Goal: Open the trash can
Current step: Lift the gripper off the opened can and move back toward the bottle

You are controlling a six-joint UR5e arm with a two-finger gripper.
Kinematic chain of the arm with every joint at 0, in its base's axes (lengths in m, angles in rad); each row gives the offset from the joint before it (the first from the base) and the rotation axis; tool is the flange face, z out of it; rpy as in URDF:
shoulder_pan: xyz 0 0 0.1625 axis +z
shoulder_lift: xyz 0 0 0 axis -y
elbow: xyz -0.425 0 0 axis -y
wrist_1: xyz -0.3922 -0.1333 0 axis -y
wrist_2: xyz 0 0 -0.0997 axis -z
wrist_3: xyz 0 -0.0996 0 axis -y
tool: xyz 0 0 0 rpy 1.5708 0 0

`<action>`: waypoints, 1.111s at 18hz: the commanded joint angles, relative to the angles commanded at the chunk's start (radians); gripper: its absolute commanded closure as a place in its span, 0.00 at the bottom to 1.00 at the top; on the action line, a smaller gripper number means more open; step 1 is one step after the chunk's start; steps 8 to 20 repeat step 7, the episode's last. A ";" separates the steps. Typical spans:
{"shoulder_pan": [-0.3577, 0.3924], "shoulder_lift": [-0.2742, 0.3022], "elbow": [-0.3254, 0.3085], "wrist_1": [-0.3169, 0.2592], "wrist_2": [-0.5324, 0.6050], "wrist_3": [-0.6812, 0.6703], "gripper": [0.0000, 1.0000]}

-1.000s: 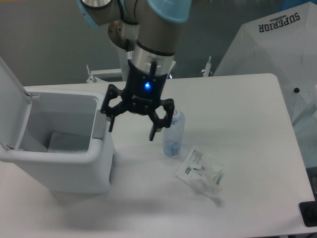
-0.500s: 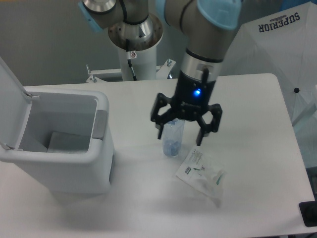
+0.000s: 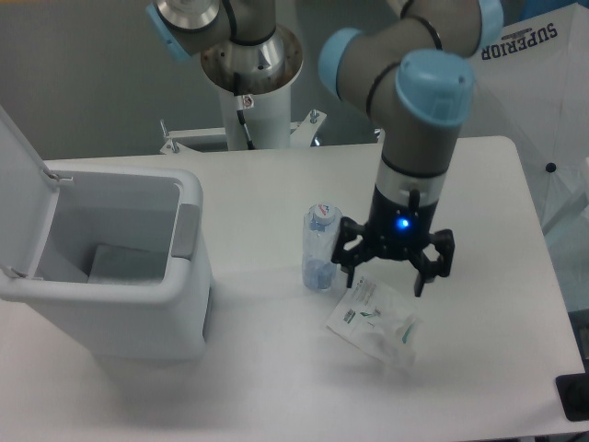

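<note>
While tilted, tool (image 3: 386,273) splayed above packet (image 3: 373,320)

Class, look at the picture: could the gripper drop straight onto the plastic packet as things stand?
Probably yes: the gripper hangs open well above the packet, nothing lies between them, and the bottle stands off to one side.

this looks like a robotics lab or test room: a robot arm (image 3: 419,110) stands on a metal pedestal (image 3: 250,97) bolted behind a plain white table (image 3: 479,193), against a bare grey wall (image 3: 83,83), with a white photo umbrella (image 3: 515,83) marked "superior" beside it.
</note>
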 joint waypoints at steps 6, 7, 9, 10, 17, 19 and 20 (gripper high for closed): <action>0.011 -0.092 0.081 -0.011 0.095 0.146 0.00; 0.015 -0.097 0.087 -0.012 0.111 0.149 0.00; 0.015 -0.097 0.087 -0.012 0.111 0.149 0.00; 0.015 -0.097 0.087 -0.012 0.111 0.149 0.00; 0.015 -0.097 0.087 -0.012 0.111 0.149 0.00; 0.015 -0.097 0.087 -0.012 0.111 0.149 0.00; 0.015 -0.097 0.087 -0.012 0.111 0.149 0.00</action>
